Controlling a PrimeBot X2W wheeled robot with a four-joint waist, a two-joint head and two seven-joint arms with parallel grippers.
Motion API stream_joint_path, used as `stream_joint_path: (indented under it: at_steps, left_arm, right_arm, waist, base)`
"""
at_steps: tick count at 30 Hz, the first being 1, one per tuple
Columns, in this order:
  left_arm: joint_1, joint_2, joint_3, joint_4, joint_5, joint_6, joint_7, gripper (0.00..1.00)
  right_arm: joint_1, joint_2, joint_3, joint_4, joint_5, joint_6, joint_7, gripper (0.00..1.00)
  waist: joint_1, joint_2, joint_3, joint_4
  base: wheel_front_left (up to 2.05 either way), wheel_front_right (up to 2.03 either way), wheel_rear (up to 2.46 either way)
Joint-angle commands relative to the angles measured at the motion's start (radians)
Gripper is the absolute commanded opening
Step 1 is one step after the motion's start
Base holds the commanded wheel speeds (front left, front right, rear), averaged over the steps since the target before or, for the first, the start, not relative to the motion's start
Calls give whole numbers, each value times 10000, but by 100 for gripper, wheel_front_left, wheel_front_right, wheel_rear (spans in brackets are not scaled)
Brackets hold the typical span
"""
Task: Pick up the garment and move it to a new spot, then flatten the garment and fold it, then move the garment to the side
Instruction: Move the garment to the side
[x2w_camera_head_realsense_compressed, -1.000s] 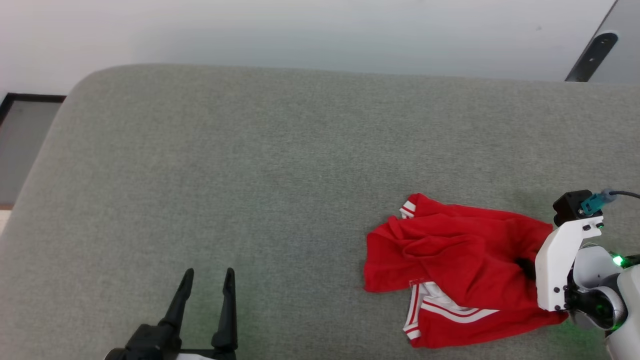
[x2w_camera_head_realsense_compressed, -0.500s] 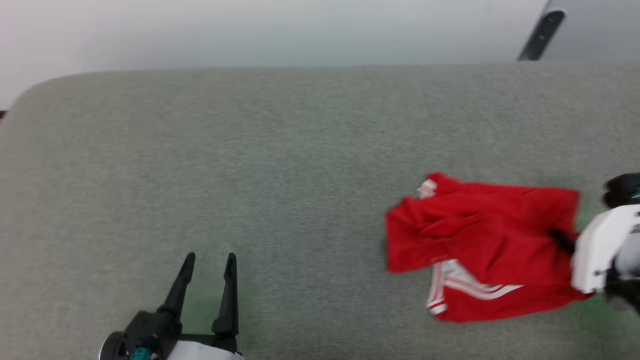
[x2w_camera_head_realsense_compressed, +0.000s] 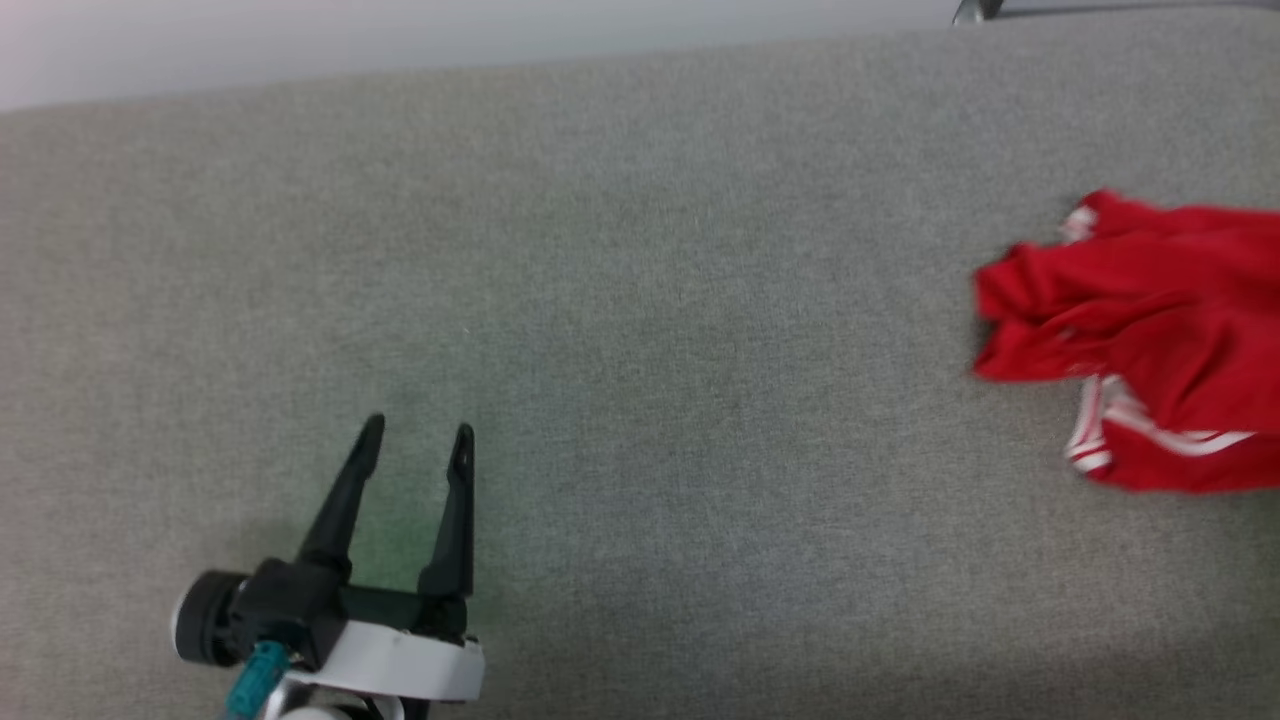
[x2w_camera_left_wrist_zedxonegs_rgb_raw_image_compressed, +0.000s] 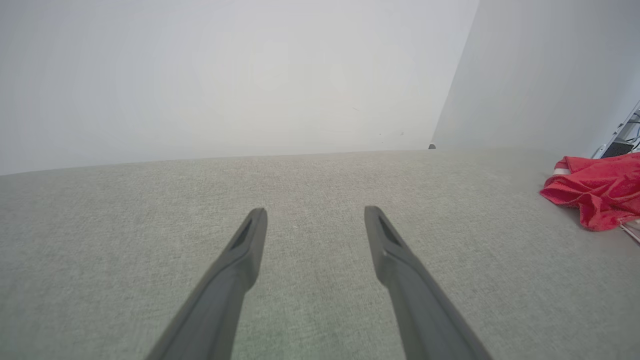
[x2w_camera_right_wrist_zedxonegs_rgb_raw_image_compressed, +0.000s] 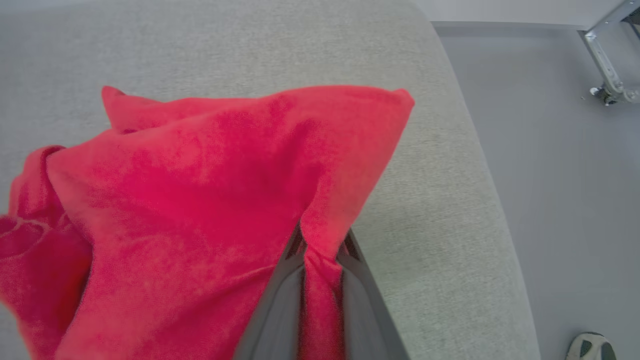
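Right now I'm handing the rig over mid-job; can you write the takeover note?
Left claw: open, empty, over the grey surface, well apart from the garment.
Right claw: shut on a fold of the garment.
Garment: crumpled at the surface's right end, near its edge.
Done: grasp and partial lift.
Left: move it to a new spot, flatten, fold, set aside.

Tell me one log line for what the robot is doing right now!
right gripper: shut on crumpled red T-shirt | left gripper: open, empty | grey fabric surface: beneath both
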Motion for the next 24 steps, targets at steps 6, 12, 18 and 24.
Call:
stream_joint_path:
  at_steps: [6,12,18,24]
  left_arm:
    - [-357,207,-87,-543,211,-95,-9,100]
    - [-400,391,-190,-801,277,-133,-8,100]
    - [-425,496,-161,-924,270,-133,-8,100]
    - [-328,555,-120,-1063,269,-86,-8,100]
  right_arm:
    - [-790,-316,-459,835,-596,-17,-735,0]
    - [-1450,-785,333,1503,-1347,-18,-938,0]
    - [-2301,-1148,808,2317,-2153,-18,-1556,0]
    - [-2818,-1137,1131,3187,-2576,-18,-2134,0]
  waist:
    - [0,-1,562,89]
    - [0,-1,916,320]
    - [0,-1,1190,542]
    - [0,-1,1343,628]
  base:
    - [0,0,0]
    - [0,0,0]
    - [0,0,0]
    - [0,0,0]
